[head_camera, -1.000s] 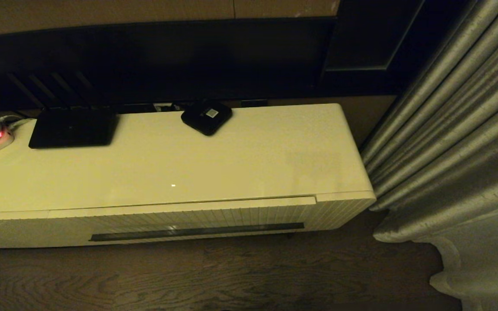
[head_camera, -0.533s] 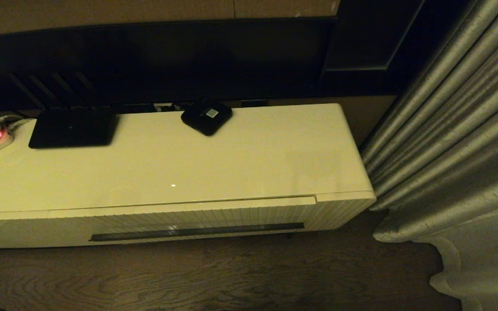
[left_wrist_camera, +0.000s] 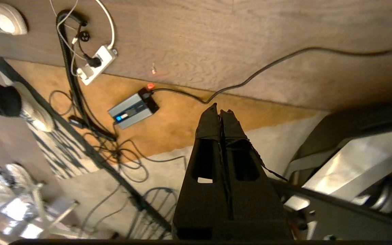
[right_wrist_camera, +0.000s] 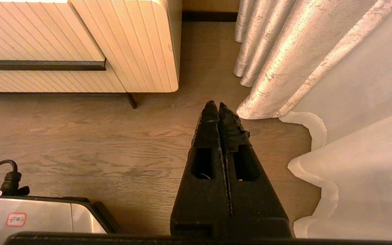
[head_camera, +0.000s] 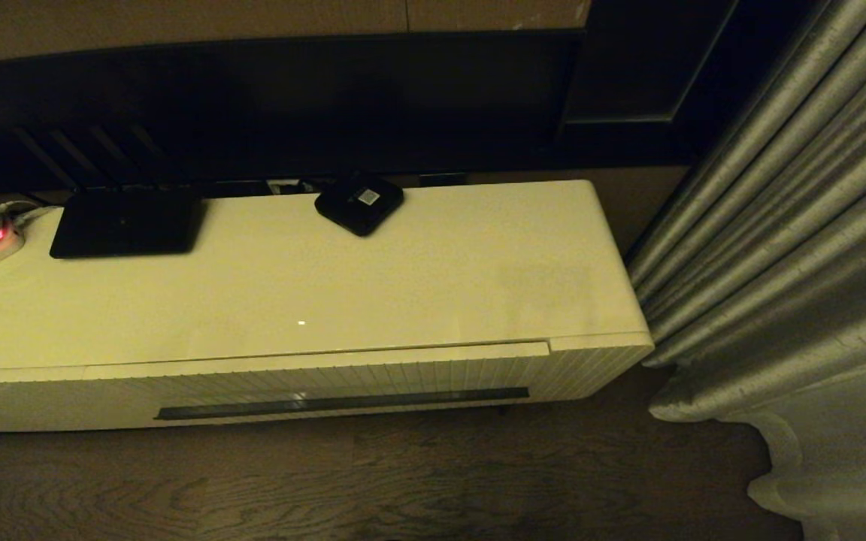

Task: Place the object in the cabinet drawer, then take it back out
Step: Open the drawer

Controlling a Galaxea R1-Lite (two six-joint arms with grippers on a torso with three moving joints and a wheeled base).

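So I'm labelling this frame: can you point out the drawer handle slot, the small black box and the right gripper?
drawer handle slot [head_camera: 343, 403], head view, middle of the dark strip.
small black box [head_camera: 354, 207], head view, its top face.
right gripper [right_wrist_camera: 219, 106], right wrist view, between the closed fingertips.

A cream-white, vertically ribbed front with a dark handle slot is being shown by the cabinet drawer, while silvery-grey folds are being displayed by the curtain, brown wood grain by the floor, and black by both end effectors.
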